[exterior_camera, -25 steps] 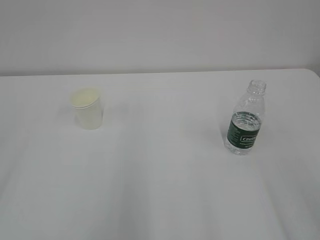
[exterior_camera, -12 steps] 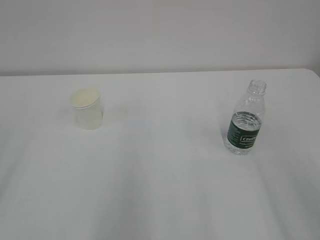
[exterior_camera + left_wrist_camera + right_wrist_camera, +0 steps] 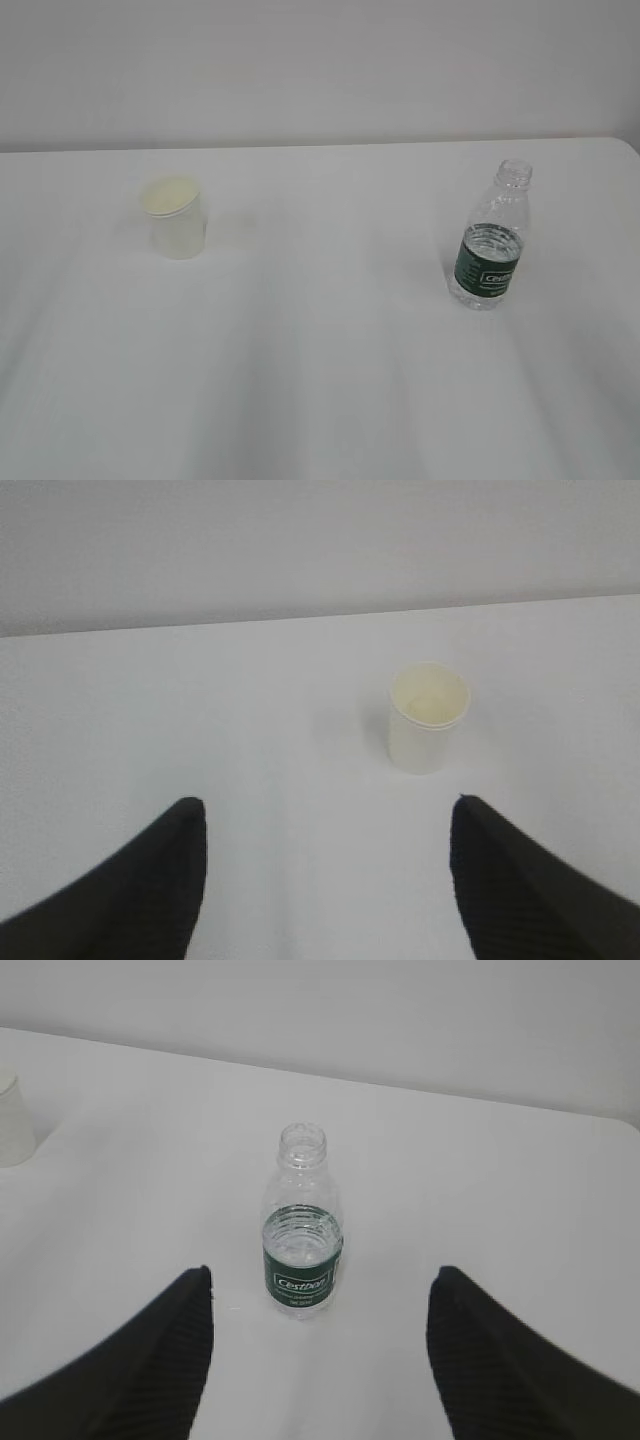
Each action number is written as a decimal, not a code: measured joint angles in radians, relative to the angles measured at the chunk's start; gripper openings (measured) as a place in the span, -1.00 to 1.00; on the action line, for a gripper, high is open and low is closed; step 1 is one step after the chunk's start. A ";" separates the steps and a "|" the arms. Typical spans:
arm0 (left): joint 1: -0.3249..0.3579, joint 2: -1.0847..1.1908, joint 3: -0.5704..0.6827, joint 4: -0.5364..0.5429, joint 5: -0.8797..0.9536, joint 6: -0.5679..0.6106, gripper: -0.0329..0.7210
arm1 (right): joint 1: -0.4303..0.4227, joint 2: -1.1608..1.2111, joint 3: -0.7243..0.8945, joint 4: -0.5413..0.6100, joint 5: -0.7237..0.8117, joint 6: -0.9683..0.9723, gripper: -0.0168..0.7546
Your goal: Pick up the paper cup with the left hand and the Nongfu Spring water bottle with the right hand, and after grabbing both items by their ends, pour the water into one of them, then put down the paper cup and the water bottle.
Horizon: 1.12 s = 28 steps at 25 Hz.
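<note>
The white paper cup [image 3: 176, 217] stands upright on the left of the white table; the left wrist view shows this paper cup [image 3: 427, 718] ahead and a little right of centre. My left gripper [image 3: 325, 805] is open, well short of the cup, nothing between its fingers. The clear, capless water bottle [image 3: 490, 240] with a dark green label stands on the right, with water up to about the label's top. In the right wrist view the bottle [image 3: 301, 1225] stands ahead of my open right gripper [image 3: 320, 1272]. Neither gripper appears in the exterior view.
The white table [image 3: 320, 350] ends at a pale wall behind, and its right back corner [image 3: 625, 142] shows. In the right wrist view the paper cup [image 3: 14, 1120] sits at the far left edge. A wide stretch of bare tabletop separates cup and bottle.
In the exterior view the cup stands straight as before; the bottle has not moved. No arm entered that view.
</note>
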 joint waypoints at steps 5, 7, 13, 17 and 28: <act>0.000 0.048 0.000 0.013 -0.050 0.000 0.52 | 0.000 0.069 0.000 0.000 -0.062 -0.002 0.34; 0.000 0.077 0.002 0.014 -0.057 0.000 0.52 | 0.000 0.098 0.000 0.000 -0.093 -0.002 0.34; 0.000 0.162 0.054 -0.026 -0.129 0.000 0.52 | 0.000 0.165 0.000 0.033 -0.165 -0.002 0.34; 0.000 0.203 0.070 -0.006 -0.236 0.000 0.52 | 0.000 0.198 0.000 0.038 -0.216 -0.003 0.34; 0.000 0.357 0.085 0.037 -0.416 0.000 0.51 | 0.000 0.278 0.080 0.038 -0.448 -0.009 0.34</act>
